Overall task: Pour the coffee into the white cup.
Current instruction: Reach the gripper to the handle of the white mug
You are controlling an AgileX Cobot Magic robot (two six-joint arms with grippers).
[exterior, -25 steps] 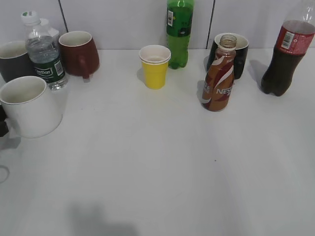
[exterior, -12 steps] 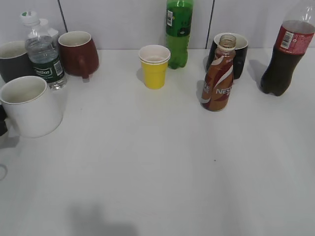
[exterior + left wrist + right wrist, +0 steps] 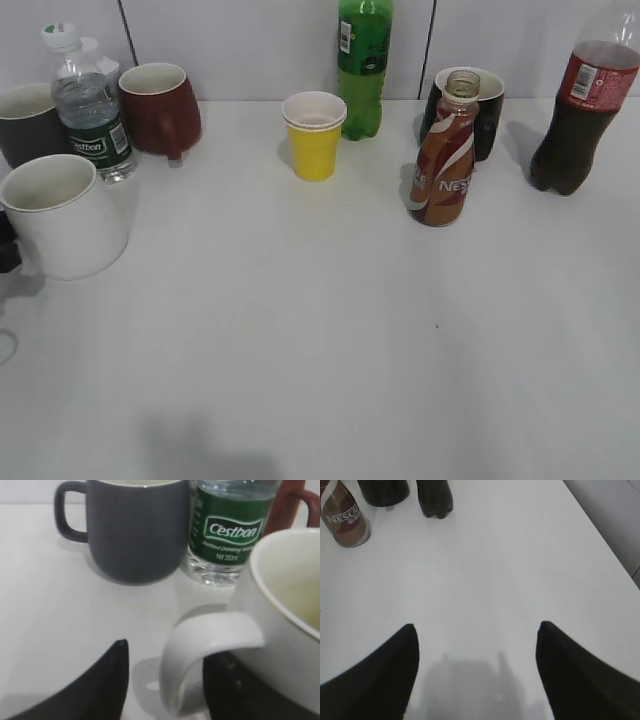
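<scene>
White cup [image 3: 60, 215], left edge: left gripper [image 3: 165, 680] straddles its handle [image 3: 200, 655], grip unconfirmed. Coffee [image 3: 443, 165], right of centre, uncapped, untouched; right gripper [image 3: 477, 672] spread wide, empty.

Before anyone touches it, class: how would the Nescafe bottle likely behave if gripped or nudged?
The coffee bottle stands tall on a narrow base, so a high push would probably tip it. Its curvy waist may help a grip but looks smooth, possibly slippery. Its neck looks uncapped, so tipping would likely spill.
</scene>
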